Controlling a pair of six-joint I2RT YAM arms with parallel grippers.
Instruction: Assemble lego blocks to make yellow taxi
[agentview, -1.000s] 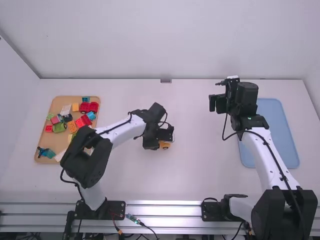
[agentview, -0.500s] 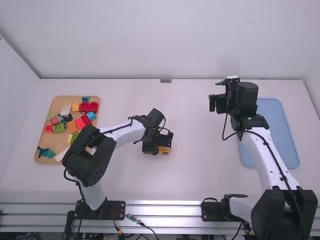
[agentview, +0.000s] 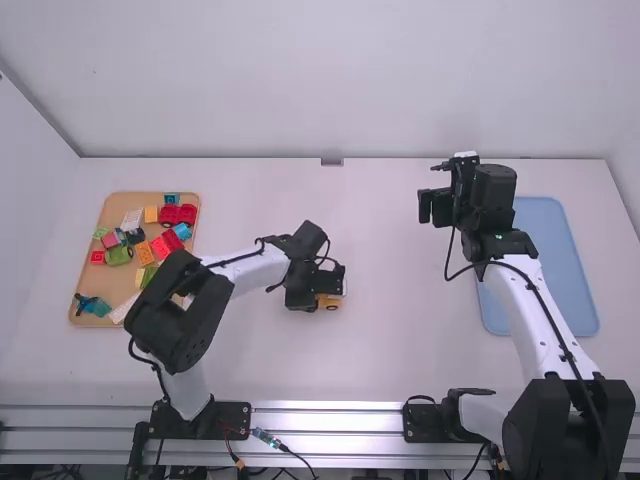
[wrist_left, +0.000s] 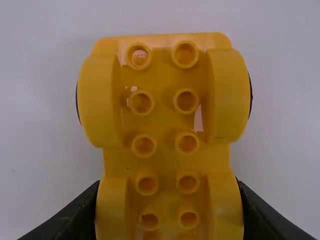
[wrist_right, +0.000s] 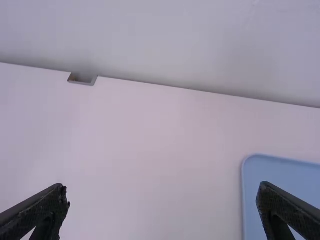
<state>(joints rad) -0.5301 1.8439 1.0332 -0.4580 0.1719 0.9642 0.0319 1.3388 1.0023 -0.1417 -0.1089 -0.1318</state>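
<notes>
We can read no text, label, number or sign. Inside one tube (wrist_left: 139, 56) of the yellow piece (wrist_left: 162, 162) held by the left gripper (agentview: 329, 278), at the end farther from its fingertips, we see faint marks, too small to make out.

The right arm (agentview: 530, 305) reaches forward over the left edge of the blue tray (agentview: 555, 255), its gripper (agentview: 432, 207) raised just left of the tray's far end, fingers (wrist_right: 287, 212) spread wide apart. The left arm (agentview: 245, 268) bends at the elbow well left of the tray; its gripper (agentview: 328, 274) points down, level with the tray's nearer half, fingers (wrist_left: 75, 217) closed on a held piece.
</notes>
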